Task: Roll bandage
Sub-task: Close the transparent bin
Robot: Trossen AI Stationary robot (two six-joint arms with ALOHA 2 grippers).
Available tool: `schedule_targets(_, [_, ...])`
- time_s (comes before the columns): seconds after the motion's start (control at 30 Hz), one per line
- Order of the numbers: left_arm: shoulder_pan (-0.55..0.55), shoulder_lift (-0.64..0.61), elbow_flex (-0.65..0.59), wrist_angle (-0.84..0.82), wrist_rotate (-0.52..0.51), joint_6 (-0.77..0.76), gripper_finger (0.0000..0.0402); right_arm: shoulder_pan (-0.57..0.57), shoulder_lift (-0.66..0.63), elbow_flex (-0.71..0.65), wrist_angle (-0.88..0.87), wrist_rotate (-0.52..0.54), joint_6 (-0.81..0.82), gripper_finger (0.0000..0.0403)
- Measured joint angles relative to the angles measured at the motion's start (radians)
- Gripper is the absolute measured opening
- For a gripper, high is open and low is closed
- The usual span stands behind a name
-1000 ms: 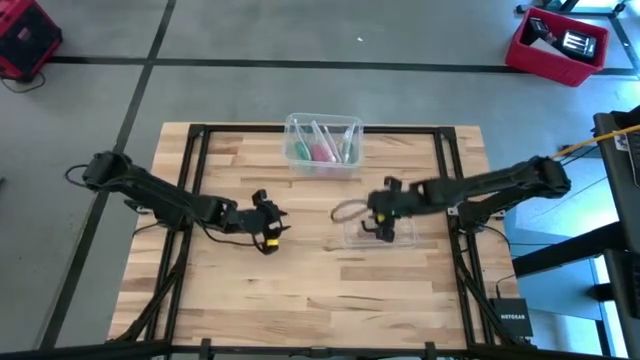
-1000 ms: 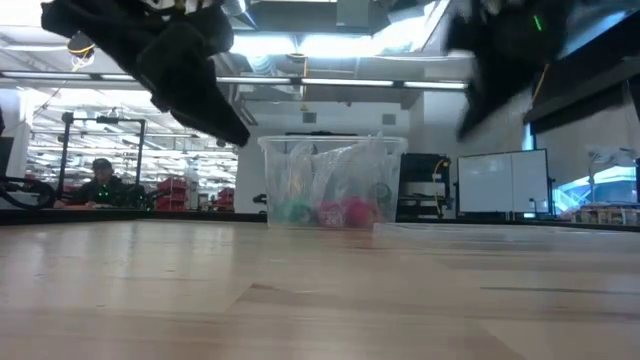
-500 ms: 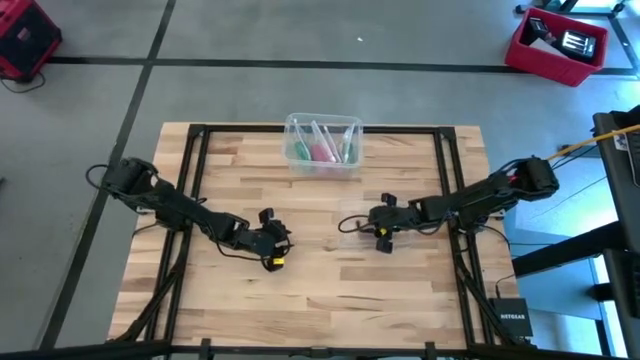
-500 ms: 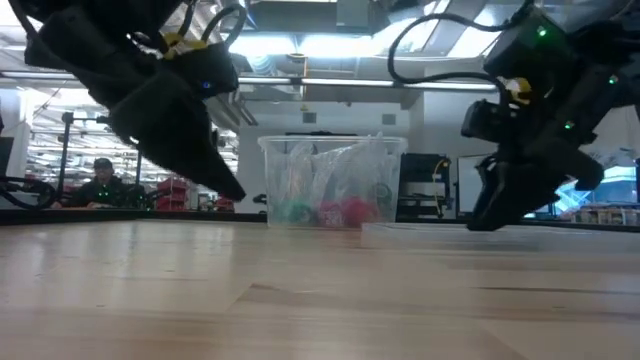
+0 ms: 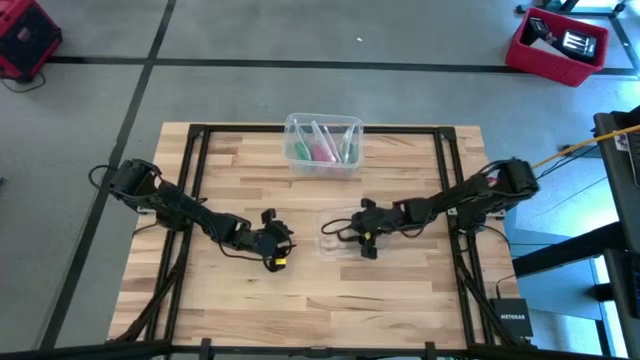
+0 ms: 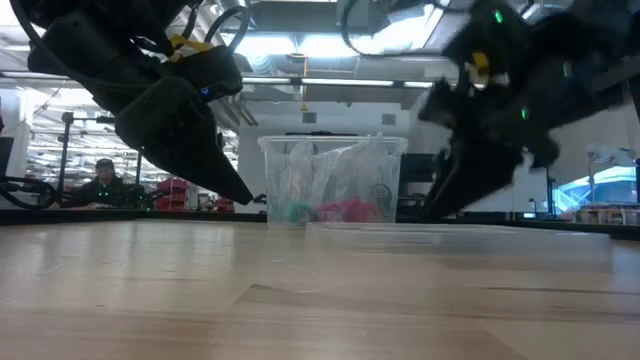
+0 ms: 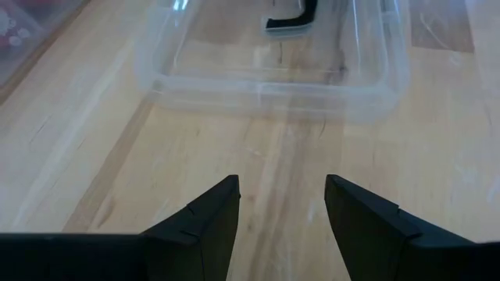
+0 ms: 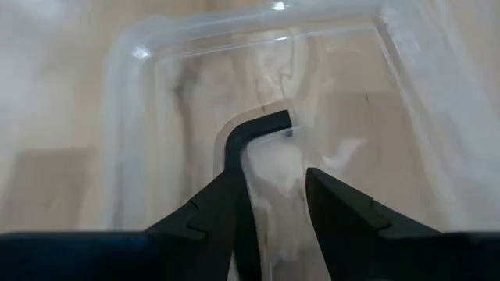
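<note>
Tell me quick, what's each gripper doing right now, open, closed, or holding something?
Left gripper: open, holding nothing, low over the table near a clear lid.
Right gripper: partly open over the clear lid; whether it grips anything cannot be told.

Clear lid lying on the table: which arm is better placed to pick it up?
Right, probably. The right gripper is over the clear lid, which fills its wrist view; the left gripper waits open, short of the lid's edge.
</note>
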Motion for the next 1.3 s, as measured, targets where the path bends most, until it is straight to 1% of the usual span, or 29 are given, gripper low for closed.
schedule_targets(0.07, [0.005, 0.000, 0.000, 0.007, 0.000, -0.001, 0.0182, -0.002, -0.061, 0.079, -0.215, -0.011, -0.044, 0.0154])
schedule_targets(0.13, [0.006, 0.000, 0.000, 0.028, 0.000, -0.009, 0.0182, -0.002, -0.123, 0.149, -0.413, 0.013, -0.075, 0.0154])
schedule_targets(0.2, [0.013, 0.001, 0.000, 0.042, 0.000, -0.008, 0.0182, -0.002, -0.179, 0.182, -0.582, 0.038, -0.088, 0.0154])
schedule_targets(0.27, [0.023, 0.002, 0.000, 0.049, 0.000, -0.012, 0.0182, -0.002, -0.240, 0.187, -0.664, 0.046, -0.052, 0.0154])
schedule_targets(0.4, [0.047, 0.002, 0.000, 0.058, 0.000, -0.062, 0.0182, -0.002, -0.352, 0.136, -0.780, 0.073, 0.130, 0.0154])
schedule_targets(0.47, [0.057, 0.007, 0.000, 0.081, -0.001, -0.058, 0.0182, -0.002, -0.412, 0.097, -0.799, 0.071, 0.239, 0.0157])
schedule_targets(0.53, [0.063, 0.018, 0.000, 0.111, 0.000, -0.041, 0.0182, -0.002, -0.477, 0.047, -0.797, 0.068, 0.355, 0.0169])
schedule_targets(0.67, [0.075, 0.073, 0.000, 0.181, 0.001, -0.033, 0.0182, -0.002, -0.588, -0.074, -0.755, 0.041, 0.551, 0.0221])
schedule_targets(0.77, [0.079, 0.123, 0.001, 0.220, 0.013, -0.051, 0.0182, -0.002, -0.645, -0.154, -0.754, 0.041, 0.669, 0.0262])
schedule_targets(0.87, [0.079, 0.166, 0.005, 0.226, 0.021, -0.064, 0.0182, -0.002, -0.687, -0.230, -0.733, 0.038, 0.788, 0.0287])
schedule_targets(0.93, [0.079, 0.190, 0.010, 0.227, 0.021, -0.083, 0.0182, -0.002, -0.713, -0.277, -0.701, 0.014, 0.835, 0.0294])
schedule_targets(1.07, [0.079, 0.217, 0.020, 0.234, 0.016, -0.086, 0.0182, -0.002, -0.733, -0.338, -0.627, -0.004, 0.902, 0.0293])
schedule_targets(1.3, [0.086, 0.221, 0.022, 0.234, 0.017, -0.078, 0.0182, -0.003, -0.739, -0.365, -0.577, 0.002, 0.929, 0.0287])
